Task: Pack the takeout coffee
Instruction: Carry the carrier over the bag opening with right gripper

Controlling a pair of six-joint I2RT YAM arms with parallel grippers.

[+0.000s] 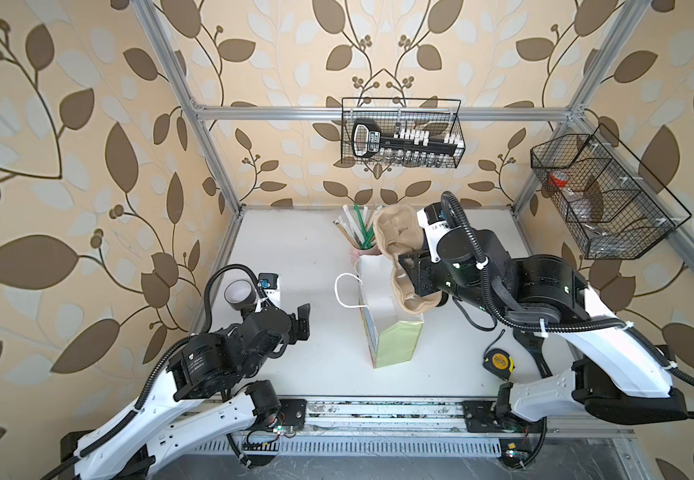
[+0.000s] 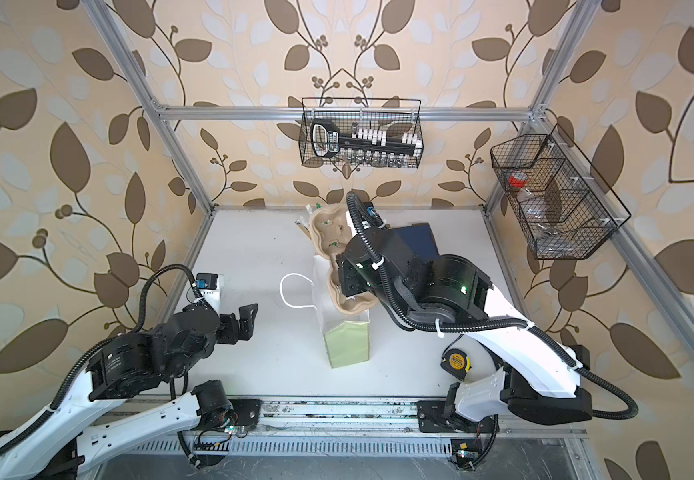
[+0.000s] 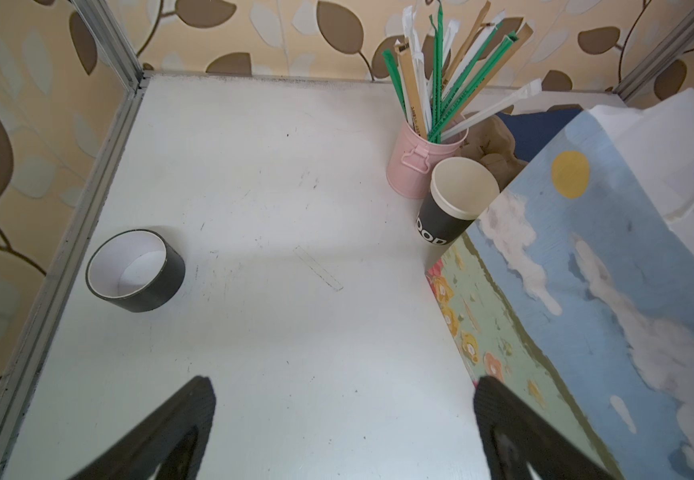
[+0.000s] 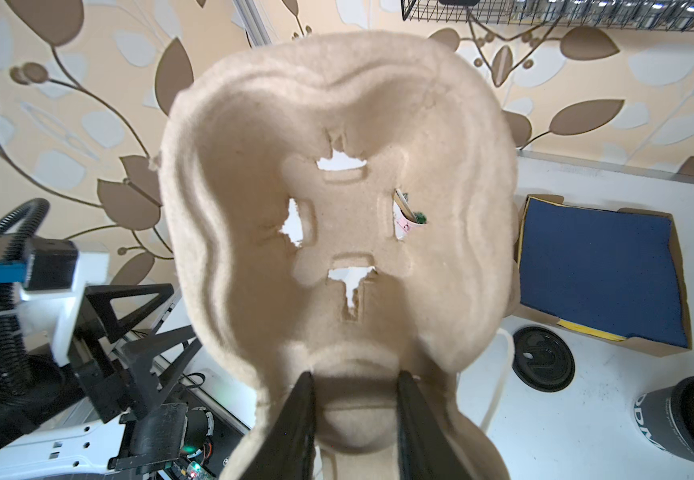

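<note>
Evidently the right claw [image 4: 355, 376] clenches the pulp carrier [image 4: 337, 124] over the bag [image 1: 397, 345], likely to seat it inside; left claw [image 3: 342, 382] hangs released; takeout coffee [image 3: 453, 203] stands at the bag's three o'clock.

The left arm [image 1: 204, 422] enters at the lower left of both top views, its white links folded back at the elbow and its black wrist [image 1: 253, 332] pointing toward the centre. The left gripper [image 1: 297, 326], at centre left, has its jaws spread wide with nothing between them; the left wrist view shows both fingers [image 3: 195, 411] well apart. The right arm [image 1: 619, 357] enters at the lower right and reaches to the upper centre. The right gripper [image 4: 355, 380] stands partly closed, its fingers pinching the middle ridge of a raised carrier [image 4: 337, 124].
</note>
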